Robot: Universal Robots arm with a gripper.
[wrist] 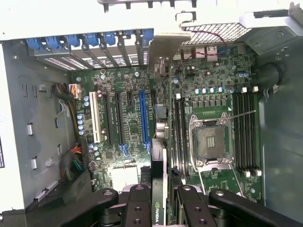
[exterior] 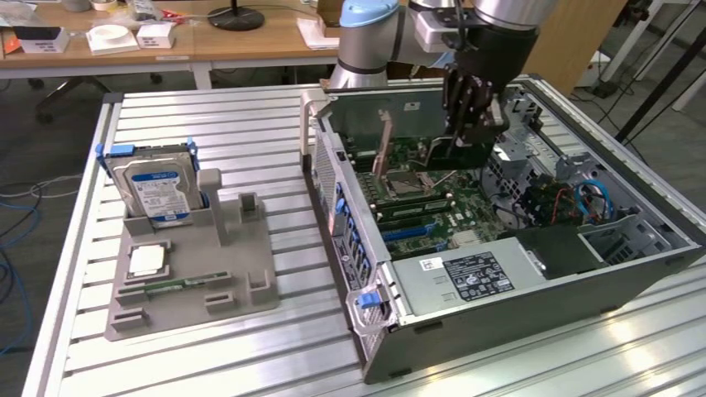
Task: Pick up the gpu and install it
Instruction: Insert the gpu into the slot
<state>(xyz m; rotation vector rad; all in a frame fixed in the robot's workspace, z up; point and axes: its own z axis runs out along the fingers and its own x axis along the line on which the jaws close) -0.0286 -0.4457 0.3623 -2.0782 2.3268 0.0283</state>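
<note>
The open computer case [exterior: 474, 273] leaves room from above; the drive cage [exterior: 623, 236] and power supply [exterior: 469, 273] crowd one end. Blue slot latches [wrist: 90, 40] line the motherboard's [wrist: 189, 118] edge.

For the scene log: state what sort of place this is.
Likely a robotics lab set up for PC assembly: an open computer case on a slatted metal table, a grey parts fixture, and office desks behind.
</note>
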